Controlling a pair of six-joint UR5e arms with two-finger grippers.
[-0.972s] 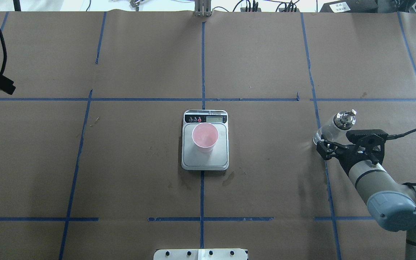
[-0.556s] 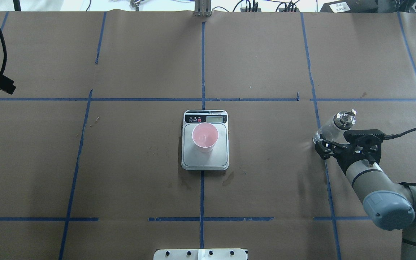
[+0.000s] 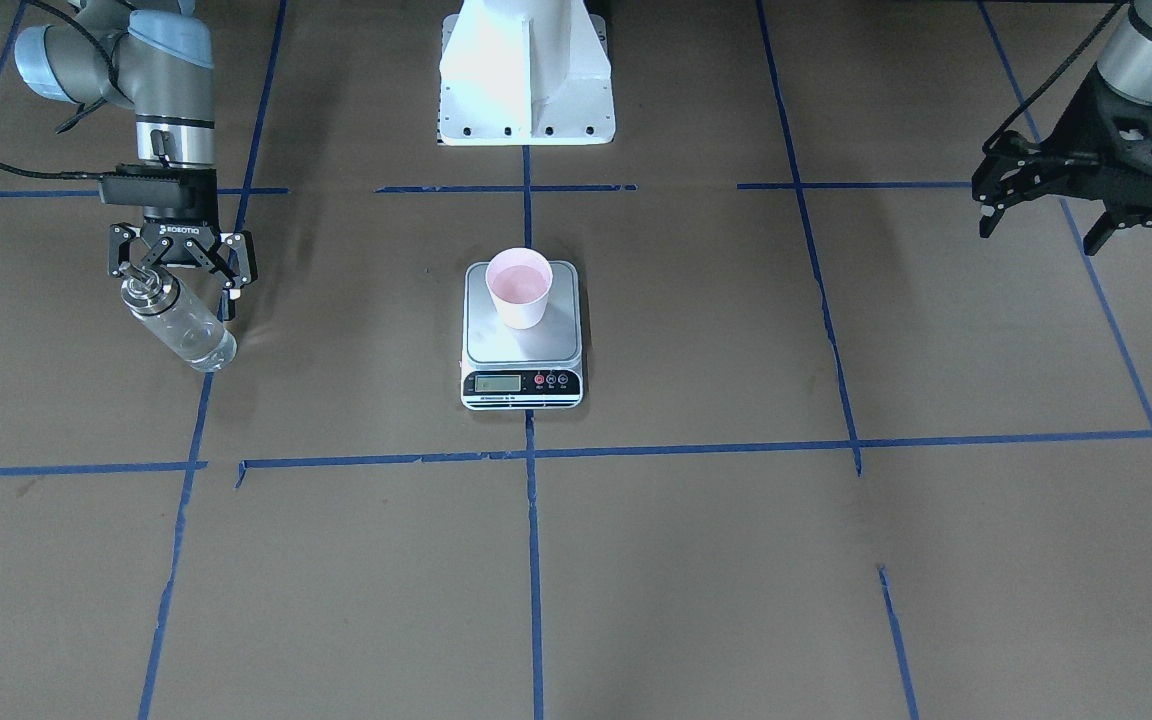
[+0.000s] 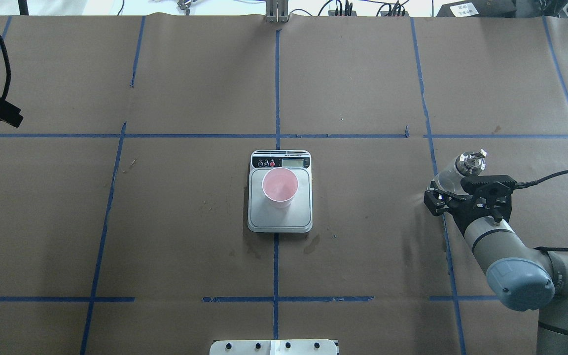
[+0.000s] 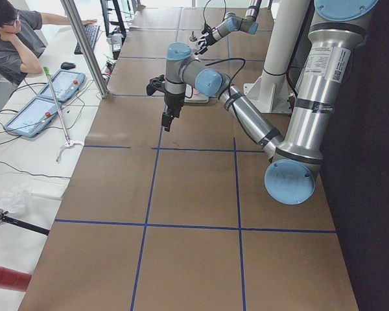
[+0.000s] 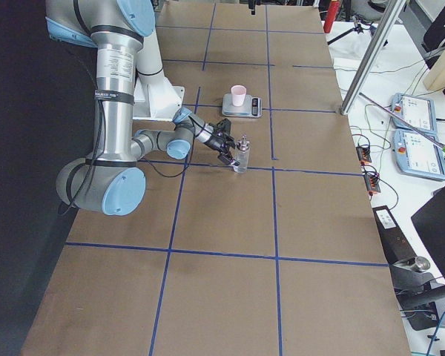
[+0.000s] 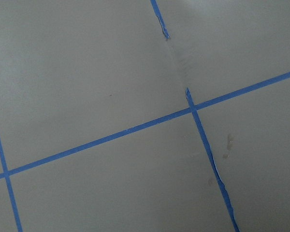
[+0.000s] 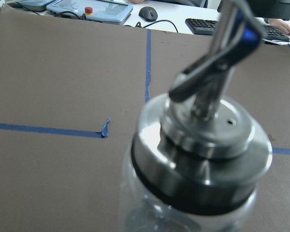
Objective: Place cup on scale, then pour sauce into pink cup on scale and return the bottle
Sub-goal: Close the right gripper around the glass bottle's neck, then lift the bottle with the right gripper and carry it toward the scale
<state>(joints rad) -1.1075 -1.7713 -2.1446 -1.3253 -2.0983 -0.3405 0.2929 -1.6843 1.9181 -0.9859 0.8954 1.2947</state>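
The cup point(image 4: 280, 186) stands upright on the scale point(image 4: 280, 221) at mid-bench, so that part looks done; whether any sauce is in it I cannot tell. The bottle point(image 3: 186, 328) stands on the bench point(image 4: 190, 246), well right of the scale, beside a tape line point(image 4: 449, 276), cap up and seemingly upright. The right hand point(image 3: 176, 288) reaches in slanting down from the near side, its fingers spread wide to either side of the bottle's upper part, and appears to grip nothing. The left hand point(image 3: 1041, 225) hangs open and empty at the far left. If the bottle is being taken up, close squarely on the glass below the cap, as smooth glass slips, then lift straight. If it is being left, back straight off with fingers wide so neither tips it
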